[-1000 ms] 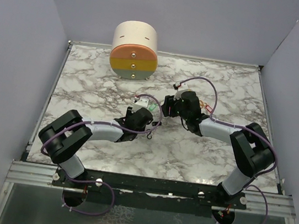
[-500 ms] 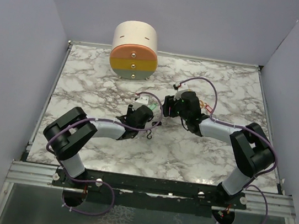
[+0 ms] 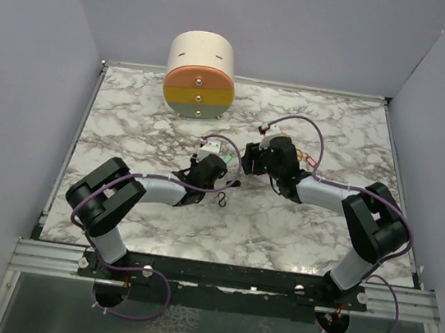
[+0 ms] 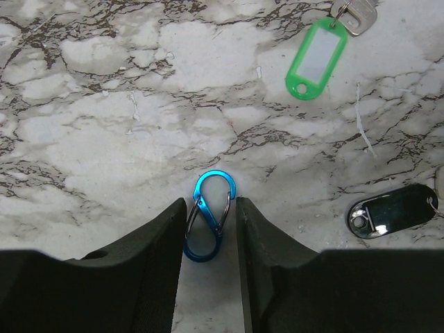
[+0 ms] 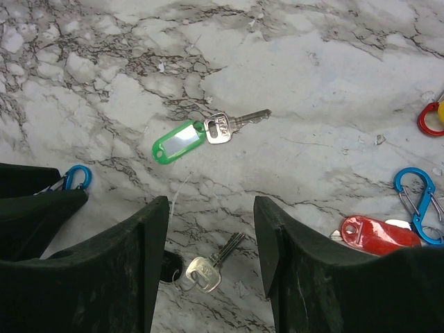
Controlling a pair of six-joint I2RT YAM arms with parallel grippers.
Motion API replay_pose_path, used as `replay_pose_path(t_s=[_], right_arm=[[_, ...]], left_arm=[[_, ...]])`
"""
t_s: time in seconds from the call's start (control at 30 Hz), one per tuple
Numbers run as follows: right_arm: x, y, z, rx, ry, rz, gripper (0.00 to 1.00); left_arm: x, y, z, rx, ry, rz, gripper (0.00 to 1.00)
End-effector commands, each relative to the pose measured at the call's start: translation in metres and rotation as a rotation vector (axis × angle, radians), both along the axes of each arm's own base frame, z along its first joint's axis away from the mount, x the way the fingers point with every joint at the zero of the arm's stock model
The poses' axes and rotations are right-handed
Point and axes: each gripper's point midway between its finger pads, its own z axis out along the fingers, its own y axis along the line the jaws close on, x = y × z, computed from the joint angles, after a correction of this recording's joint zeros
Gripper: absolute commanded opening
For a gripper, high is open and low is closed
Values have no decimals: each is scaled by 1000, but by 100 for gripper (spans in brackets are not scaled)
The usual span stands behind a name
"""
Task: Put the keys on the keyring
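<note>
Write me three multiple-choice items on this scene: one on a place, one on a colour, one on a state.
1. Where is the blue clip in the left wrist view?
A. Between the fingers of the left gripper
B. On top of a tag
C. In a drawer

2. What colour is the tag on the key ahead of the right gripper?
A. Blue
B. Green
C. Yellow

3. How do the right gripper's jaws stand?
A. Shut on a key
B. Open, gripping nothing
C. Shut on a clip

Answers:
1 A, as a finger flanks the clip on each side.
2 B, as the green tag joins that key's head.
3 B, as bare marble shows across the wide gap.
</note>
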Motion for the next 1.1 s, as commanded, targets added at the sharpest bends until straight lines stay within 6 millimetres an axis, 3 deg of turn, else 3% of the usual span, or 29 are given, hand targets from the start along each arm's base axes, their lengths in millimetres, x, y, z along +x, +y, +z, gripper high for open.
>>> replay_pose_path(t_s=[0.0, 0.3, 0.4, 0.57, 0.87, 1.07], right_arm=[[-1, -4, 9, -5, -31, -13, 53], [-1, -4, 11, -2, -33, -14, 53], [-1, -4, 11, -3, -33, -15, 53], [-1, -4, 10, -4, -33, -17, 53], [-1, -4, 11, -5, -34, -14, 53], [1, 2, 5, -6, -30, 12, 53]], left_arm=[[-9, -1, -11, -10, 58, -31, 37], [-17, 4, -17, -5, 78, -33, 37], [-19, 5, -18, -3, 82, -33, 32], [-20, 6, -20, -9, 88, -36, 12], [-21, 4, -20, -14, 90, -48, 0], [-18, 3, -15, -15, 83, -49, 0]])
